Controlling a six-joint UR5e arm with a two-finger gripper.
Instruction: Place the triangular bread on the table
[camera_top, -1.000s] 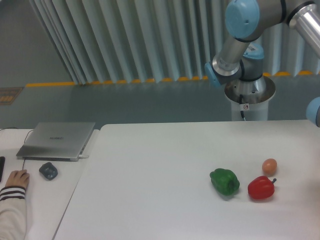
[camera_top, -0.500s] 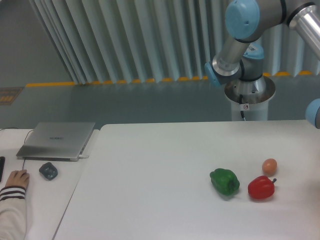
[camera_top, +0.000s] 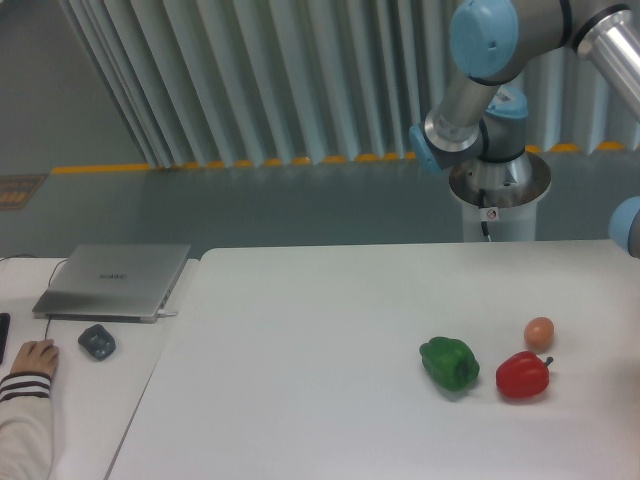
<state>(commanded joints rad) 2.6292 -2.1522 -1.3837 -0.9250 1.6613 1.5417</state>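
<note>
The large white table fills the lower middle and right of the view. The triangular bread is out of view. The arm's silver and blue links rise from its base behind the table and leave the frame at the top right. A blue joint shows at the right edge. The gripper itself is out of the frame, so I cannot see whether it holds anything.
A green pepper, a red pepper and a small round orange-tan ball lie at the table's right. On the narrower desk at left are a grey laptop, a mouse and a person's hand.
</note>
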